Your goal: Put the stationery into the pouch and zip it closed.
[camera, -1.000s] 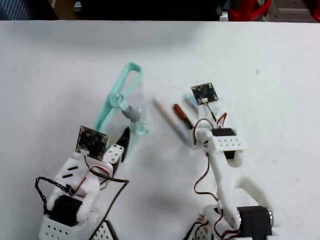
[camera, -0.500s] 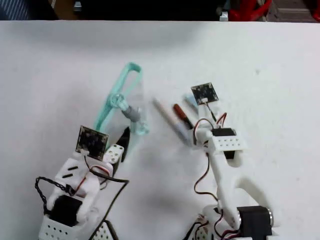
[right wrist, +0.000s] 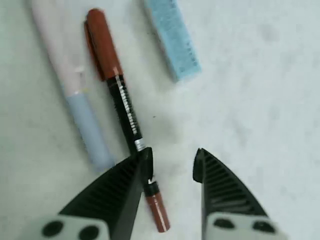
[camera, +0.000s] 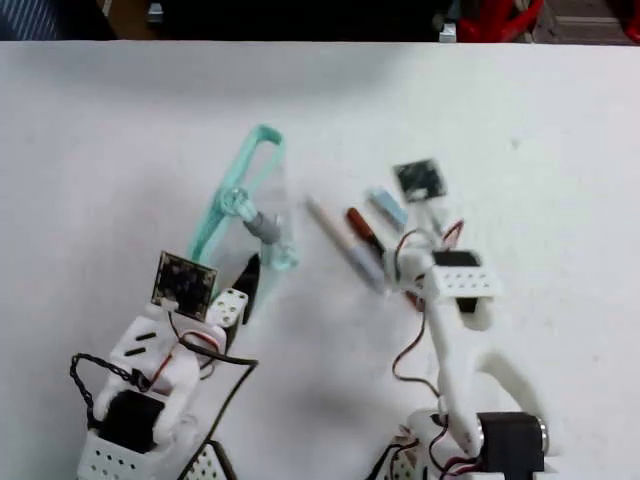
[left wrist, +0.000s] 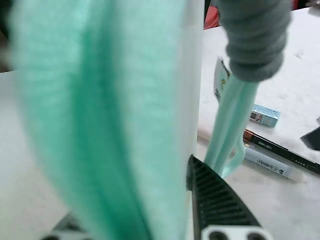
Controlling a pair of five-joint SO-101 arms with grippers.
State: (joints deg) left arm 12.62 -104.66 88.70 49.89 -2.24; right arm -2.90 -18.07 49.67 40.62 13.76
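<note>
Left gripper [camera: 250,278] jaws pinch the pouch [camera: 235,180], left of the pen [right wrist: 122,105]. Right gripper [right wrist: 170,162] jaws sit part open, empty, at the pen's tail. Barrel print's unreadable.

Mint-green see-through pouch [camera: 245,195] stretching slantwise from seven to one o'clock ahead of me, grey pull [camera: 262,226] sitting against it, pale pen [camera: 340,240], brown-capped black pen [camera: 365,233] and light-blue eraser [camera: 386,206] lying side by side at its three o'clock, all slanting toward eleven.
</note>
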